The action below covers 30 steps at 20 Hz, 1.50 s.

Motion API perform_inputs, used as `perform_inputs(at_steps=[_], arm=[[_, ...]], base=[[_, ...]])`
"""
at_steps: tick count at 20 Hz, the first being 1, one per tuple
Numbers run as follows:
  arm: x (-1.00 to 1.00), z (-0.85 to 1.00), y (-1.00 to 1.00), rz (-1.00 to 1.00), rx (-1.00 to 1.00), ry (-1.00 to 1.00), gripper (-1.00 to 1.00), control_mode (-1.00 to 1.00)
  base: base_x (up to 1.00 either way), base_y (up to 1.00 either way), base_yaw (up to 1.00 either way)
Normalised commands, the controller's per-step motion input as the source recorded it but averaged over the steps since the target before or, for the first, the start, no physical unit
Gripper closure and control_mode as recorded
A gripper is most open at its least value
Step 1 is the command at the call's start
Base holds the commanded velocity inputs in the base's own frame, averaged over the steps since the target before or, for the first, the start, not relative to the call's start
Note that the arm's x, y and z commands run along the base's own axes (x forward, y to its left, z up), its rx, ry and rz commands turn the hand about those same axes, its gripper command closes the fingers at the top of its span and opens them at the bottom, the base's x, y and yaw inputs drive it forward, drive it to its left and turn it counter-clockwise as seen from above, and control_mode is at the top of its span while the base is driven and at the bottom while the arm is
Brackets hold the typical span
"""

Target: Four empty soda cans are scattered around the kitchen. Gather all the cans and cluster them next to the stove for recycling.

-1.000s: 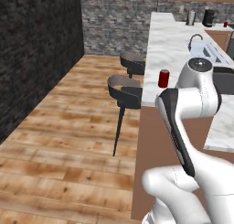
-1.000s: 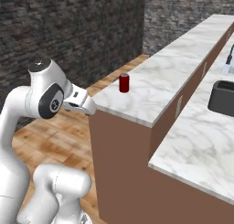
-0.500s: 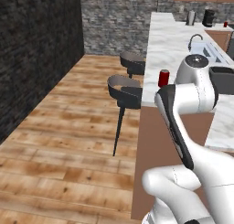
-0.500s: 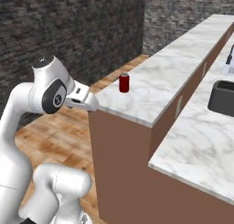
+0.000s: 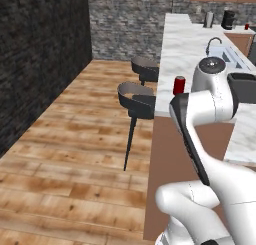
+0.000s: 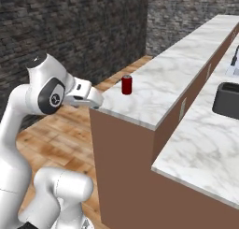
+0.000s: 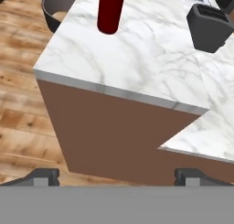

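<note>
Dark stone walls [image 5: 40, 54], wood floor [image 5: 75, 154], marble counter [image 6: 163, 83], 2 bar stools [image 5: 137, 101].

Arm folded high: upper link rises from the base, elbow bent sharply, forearm reaching forward roughly level. Gripper [image 7: 117, 176] jaws spread wide, nothing between them; the two dark fingertips [image 7: 43, 176] sit far apart. Hand [image 6: 84, 95] just off the near corner of the counter [image 6: 158, 83], not touching.

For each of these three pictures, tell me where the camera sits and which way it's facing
Left base view: behind the arm's left, facing forward along the marble counter; white arm lower right.
Right base view: behind its right, facing the counter; arm at left.
Hand view: on the hand, looking down at the counter corner; open gripper at bottom.
All three share the red soda can.
</note>
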Motion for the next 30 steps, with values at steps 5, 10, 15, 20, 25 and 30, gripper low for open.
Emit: perform_inputs(at_steps=[5, 10, 15, 20, 25, 30], arm=[[0.18, 0.14, -0.14, 0.00, -0.03, -0.01, -1.00, -1.00], [0.26, 0.08, -0.16, 0.00, 0.00, 0.00, -1.00, -1.00], [0.25, 0.12, -0.13, 0.00, 0.00, -0.01, -1.00, -1.00], [0.32, 0.10, -0.07, 0.00, 0.00, 0.00, -1.00, -1.00], [0.40, 0.01, 0.00, 0.00, 0.00, 0.00, -1.00, -1.00], [0.41, 0.00, -0.02, 0.00, 0.00, 0.00, -1.00, -1.00]], base=[[0.00, 0.00, 0.00], [0.00, 0.00, 0.00], [0.00, 0.00, 0.00], [0.00, 0.00, 0.00], [0.00, 0.00, 0.00], [0.00, 0.00, 0.00]])
